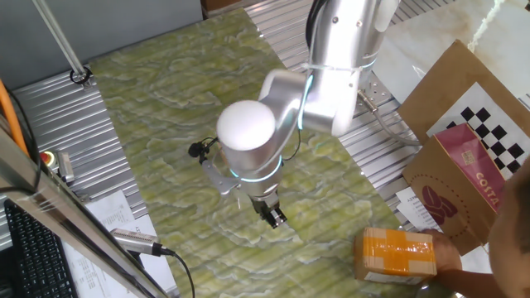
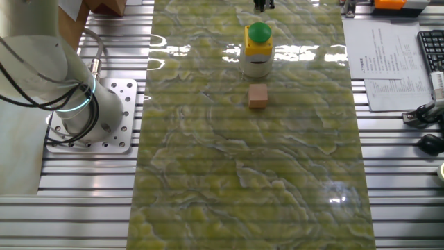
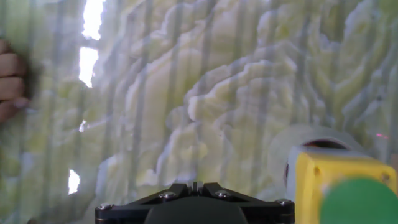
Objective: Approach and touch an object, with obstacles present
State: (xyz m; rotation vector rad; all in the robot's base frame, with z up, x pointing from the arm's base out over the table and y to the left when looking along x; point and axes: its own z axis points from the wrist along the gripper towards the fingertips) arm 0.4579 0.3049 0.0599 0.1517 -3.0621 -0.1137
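Note:
A yellow box with a green round button (image 2: pixel 259 42) stands on a white base at the far end of the green marbled mat (image 2: pixel 250 173). A small tan wooden block (image 2: pixel 258 95) sits just in front of it. My gripper (image 2: pixel 262 5) shows at the top edge of that view, beyond the button box. In the hand view the button box (image 3: pixel 339 190) is at the lower right, and my gripper (image 3: pixel 194 185) shows at the bottom with its jaws together, holding nothing. In the first fixed view my gripper (image 1: pixel 274 215) hangs low over the mat; the arm hides the box and block.
A person's hand holds an orange-taped box (image 1: pixel 396 252) at the mat's near right corner, and fingers (image 3: pixel 9 78) show at the left of the hand view. A brown paper bag (image 1: pixel 464 141) stands at the right. The robot base (image 2: pixel 76 104) is left of the mat, with papers and a keyboard (image 2: pixel 431 48) on the right.

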